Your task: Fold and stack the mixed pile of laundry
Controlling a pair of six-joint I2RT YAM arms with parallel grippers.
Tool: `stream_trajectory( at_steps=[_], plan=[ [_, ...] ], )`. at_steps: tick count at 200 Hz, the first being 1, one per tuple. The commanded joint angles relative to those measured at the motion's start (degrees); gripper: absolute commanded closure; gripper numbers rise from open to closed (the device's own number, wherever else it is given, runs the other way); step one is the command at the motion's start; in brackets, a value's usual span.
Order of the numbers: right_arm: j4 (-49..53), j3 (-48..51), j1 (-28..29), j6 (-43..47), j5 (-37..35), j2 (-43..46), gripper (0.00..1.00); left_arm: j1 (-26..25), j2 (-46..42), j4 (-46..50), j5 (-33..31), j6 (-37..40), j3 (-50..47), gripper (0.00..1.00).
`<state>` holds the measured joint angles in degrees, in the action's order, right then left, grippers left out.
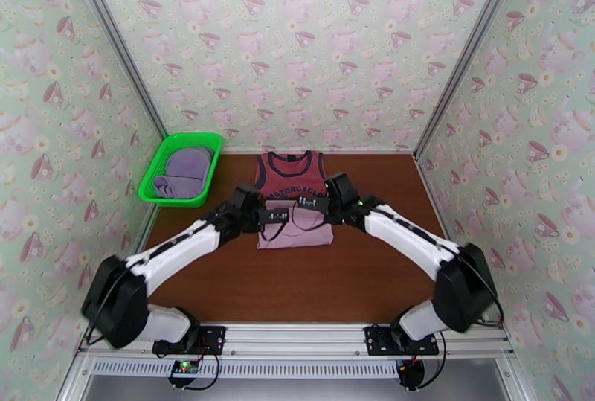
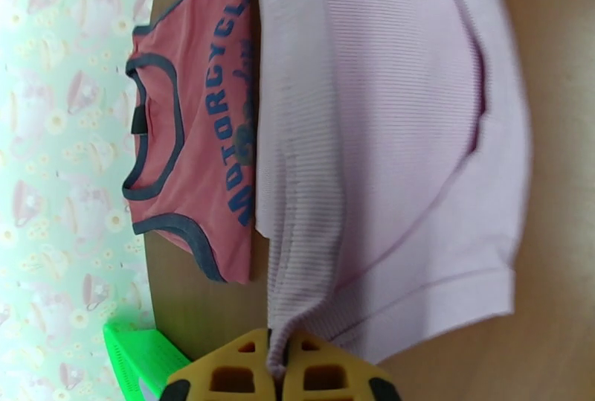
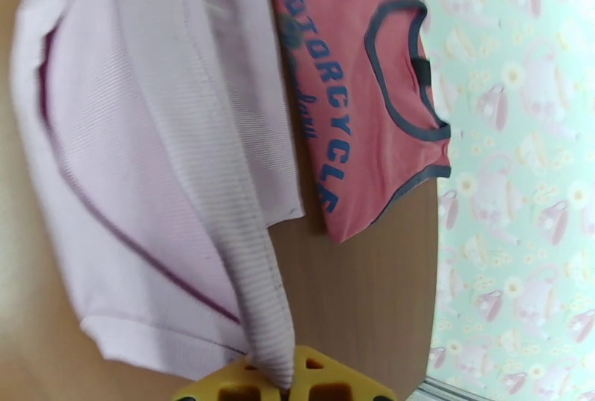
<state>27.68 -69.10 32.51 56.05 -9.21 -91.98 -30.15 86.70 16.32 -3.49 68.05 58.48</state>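
Note:
A dusty-red tank top with dark trim and a "MOTORCYCLE" print lies flat at the table's back middle. A pale pink-lilac shirt lies just in front of it. My left gripper is shut on the shirt's hem, which is pinched between the yellow fingers. My right gripper is shut on the same hem, drawn up into its fingers. The tank top shows beside the pink shirt in the left wrist view, and likewise the tank top beside the shirt in the right wrist view.
A green plastic mesh basket stands at the back left with lavender-purple garments inside; its corner shows in the left wrist view. Bare brown table lies in front of the shirts. Patterned walls enclose the table on three sides.

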Motion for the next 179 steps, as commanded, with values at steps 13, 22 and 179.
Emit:
stream_trajectory(
  at_steps=[13, 22, 179],
  plan=[
    [-3.14, -6.62, -1.28, -2.47, 1.22, -10.13, 1.00, 3.61, 9.12, -2.65, 4.31, 1.20, 7.66, 1.00],
    [-3.77, -8.07, -1.62, -3.23, 1.26, -12.80, 1.00, 4.24, 11.29, -2.70, 4.55, 1.33, 9.29, 1.00],
    [0.64, -17.62, -10.49, -43.09, 6.85, -12.30, 0.42, 5.98, 16.58, -6.44, -13.68, -25.92, 22.65, 0.16]
  ],
)
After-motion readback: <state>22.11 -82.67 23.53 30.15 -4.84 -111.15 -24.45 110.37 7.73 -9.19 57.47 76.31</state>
